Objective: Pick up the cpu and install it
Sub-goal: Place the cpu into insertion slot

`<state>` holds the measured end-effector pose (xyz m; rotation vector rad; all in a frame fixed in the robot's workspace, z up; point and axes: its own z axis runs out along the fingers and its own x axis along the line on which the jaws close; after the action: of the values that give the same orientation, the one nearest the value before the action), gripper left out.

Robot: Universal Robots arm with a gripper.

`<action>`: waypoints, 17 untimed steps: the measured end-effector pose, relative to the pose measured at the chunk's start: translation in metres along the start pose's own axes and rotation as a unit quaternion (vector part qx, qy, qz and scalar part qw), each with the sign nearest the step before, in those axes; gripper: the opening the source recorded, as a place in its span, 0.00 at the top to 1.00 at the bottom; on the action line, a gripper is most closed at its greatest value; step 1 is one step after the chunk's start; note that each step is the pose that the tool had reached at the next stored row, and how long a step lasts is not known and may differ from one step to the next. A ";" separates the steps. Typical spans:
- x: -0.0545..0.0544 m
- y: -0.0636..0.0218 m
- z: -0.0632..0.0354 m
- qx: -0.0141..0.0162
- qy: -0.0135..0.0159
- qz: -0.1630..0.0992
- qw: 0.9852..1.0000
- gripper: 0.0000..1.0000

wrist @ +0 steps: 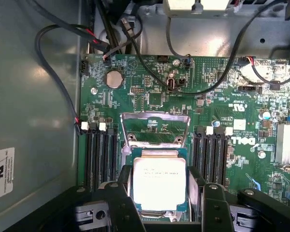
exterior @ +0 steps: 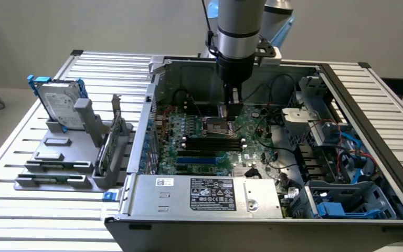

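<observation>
Silvery-topped, the small flat square cpu (wrist: 159, 181) is pinched between the fingers of my black gripper (wrist: 163, 191), over the dark metal-framed socket (exterior: 219, 127) at the middle of the green board (wrist: 150, 96). I'd keep it flat and lower gently.

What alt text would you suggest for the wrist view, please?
A silver-topped cpu sits within the black pincer, over the socket of a green board, the socket's metal cover standing open beyond. Dark memory slots flank the socket; black cables cross the case.
</observation>
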<state>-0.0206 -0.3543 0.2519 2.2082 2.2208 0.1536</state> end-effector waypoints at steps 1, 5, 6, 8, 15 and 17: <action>0.000 -0.0002 0.0004 0.000 0.000 0.005 1.000 0.45; 0.001 -0.0028 0.0021 0.000 -0.001 0.018 1.000 0.45; 0.001 -0.0040 0.0025 0.000 -0.002 0.020 1.000 0.45; 0.002 -0.0069 0.0035 0.000 -0.002 0.023 1.000 0.45; 0.004 -0.0207 0.0084 0.000 -0.003 0.031 1.000 0.45; 0.004 -0.0263 0.0099 0.000 -0.003 0.032 0.999 0.45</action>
<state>-0.0462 -0.3494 0.2404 2.2772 2.1477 0.1464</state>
